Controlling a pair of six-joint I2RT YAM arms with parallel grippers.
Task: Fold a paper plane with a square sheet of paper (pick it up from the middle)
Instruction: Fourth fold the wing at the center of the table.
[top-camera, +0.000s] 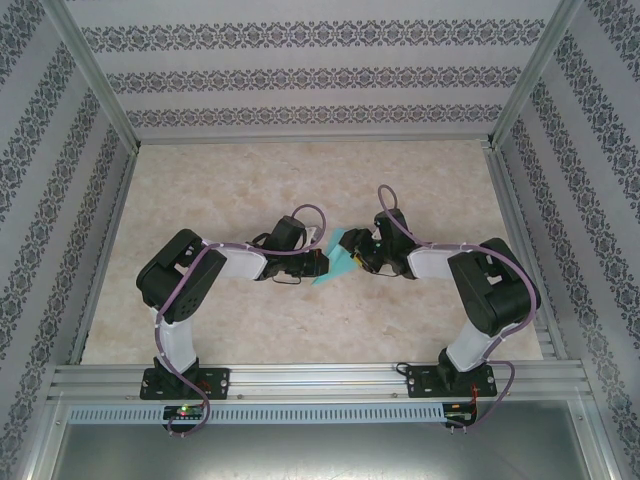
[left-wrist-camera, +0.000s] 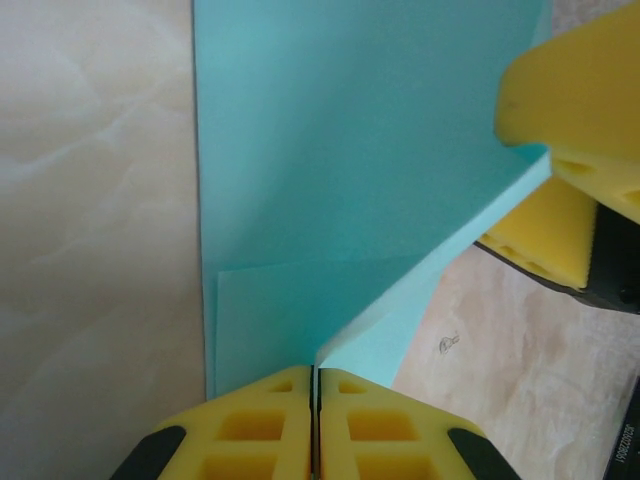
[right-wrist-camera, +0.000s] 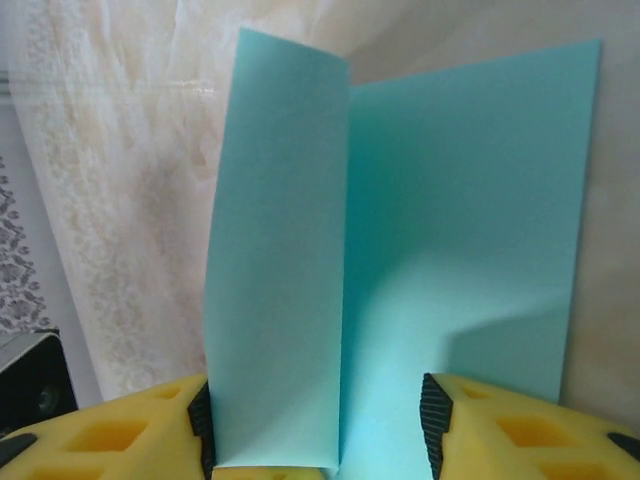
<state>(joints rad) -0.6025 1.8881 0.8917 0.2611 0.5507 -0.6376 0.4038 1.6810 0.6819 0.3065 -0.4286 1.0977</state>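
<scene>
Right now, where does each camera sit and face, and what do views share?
Top external: above and behind the bases, looking down on the table; left arm and right arm meet at the paper.
Left wrist: on the left arm, looking along the left fingers, shut on the paper; right fingers upper right.
Right wrist: on the right arm, looking past its parted fingers at the paper.
Shared: the paper, in all three.

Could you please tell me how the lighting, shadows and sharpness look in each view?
Top external: soft, even light, no glare; the sheet of paper is small but distinct. Left wrist: paper flatly lit; the right gripper at the edge looks slightly blurred. Right wrist: a grey shadow crosses the paper's lower right, and the pale background is washed out.
</scene>
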